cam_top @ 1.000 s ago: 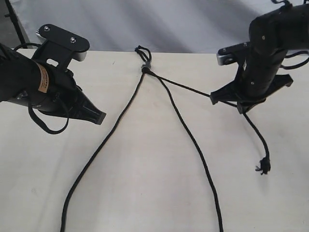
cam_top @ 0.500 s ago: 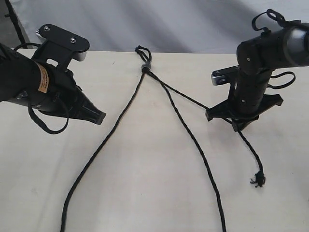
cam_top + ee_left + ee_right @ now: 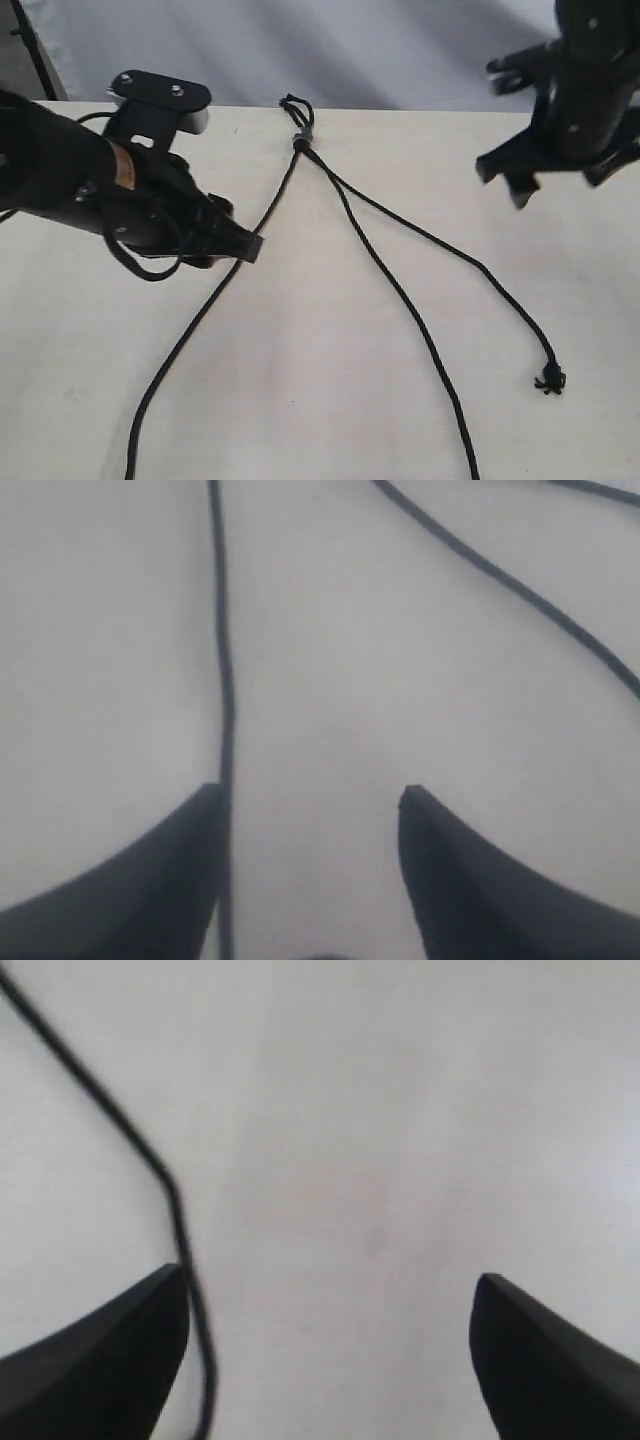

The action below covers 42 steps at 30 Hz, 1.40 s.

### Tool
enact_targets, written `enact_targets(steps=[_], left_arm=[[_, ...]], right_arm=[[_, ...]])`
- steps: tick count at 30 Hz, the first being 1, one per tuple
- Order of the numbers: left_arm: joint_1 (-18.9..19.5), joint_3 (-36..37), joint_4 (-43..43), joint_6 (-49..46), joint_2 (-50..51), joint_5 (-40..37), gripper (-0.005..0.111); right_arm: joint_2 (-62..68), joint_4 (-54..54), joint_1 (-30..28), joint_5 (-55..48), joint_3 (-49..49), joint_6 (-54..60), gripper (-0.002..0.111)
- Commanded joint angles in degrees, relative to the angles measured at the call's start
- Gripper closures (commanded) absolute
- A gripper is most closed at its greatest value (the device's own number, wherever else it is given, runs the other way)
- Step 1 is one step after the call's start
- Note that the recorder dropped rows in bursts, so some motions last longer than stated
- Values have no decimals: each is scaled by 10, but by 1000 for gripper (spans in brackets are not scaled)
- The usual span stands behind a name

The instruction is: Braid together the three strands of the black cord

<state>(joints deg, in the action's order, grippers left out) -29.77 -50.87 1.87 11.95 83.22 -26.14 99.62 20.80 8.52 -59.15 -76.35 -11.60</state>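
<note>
The black cord's knot (image 3: 300,141), with its small loop (image 3: 292,103), lies at the table's far middle. From it three strands fan out flat toward the front: the left strand (image 3: 200,310), the middle strand (image 3: 400,300) and the right strand (image 3: 470,265), which ends in a frayed tip (image 3: 549,379). My left gripper (image 3: 245,245) is open high above the left strand (image 3: 225,680), which runs along the inner edge of one finger (image 3: 190,860). My right gripper (image 3: 505,182) hangs open and empty above the table at the back right. One strand (image 3: 130,1130) passes under one of its fingers.
The pale table (image 3: 320,420) carries only the cord. A grey backdrop (image 3: 380,50) rises behind the table's far edge. The left arm's own black cable (image 3: 140,270) loops below its wrist.
My right gripper opened, let go of the right strand and rose toward the back right; that strand dropped flat onto the table. My left gripper opened and moved right to the left strand.
</note>
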Motion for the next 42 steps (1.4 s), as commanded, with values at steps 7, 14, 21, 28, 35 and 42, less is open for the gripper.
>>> enact_targets(steps=[7,14,21,28,35,42], left_arm=[[-107,-249,-69,-34,237,-71,50],[-145,-442,-66,40,408,-182,50],[-160,-571,-51,91,507,-264,50],[-164,-617,-1,127,549,-347,59],[-164,-615,-19,34,549,-402,106],[-163,-615,49,-9,484,-438,107]], right_arm=[[-161,110,-4,-55,-27,-27,35],[-160,108,-4,-71,-25,-27,35],[-160,103,-4,-70,-25,-27,35],[-160,103,-4,-63,-25,-28,35],[-160,103,-4,-61,-25,-28,35],[-159,103,-4,-46,-14,-28,35]])
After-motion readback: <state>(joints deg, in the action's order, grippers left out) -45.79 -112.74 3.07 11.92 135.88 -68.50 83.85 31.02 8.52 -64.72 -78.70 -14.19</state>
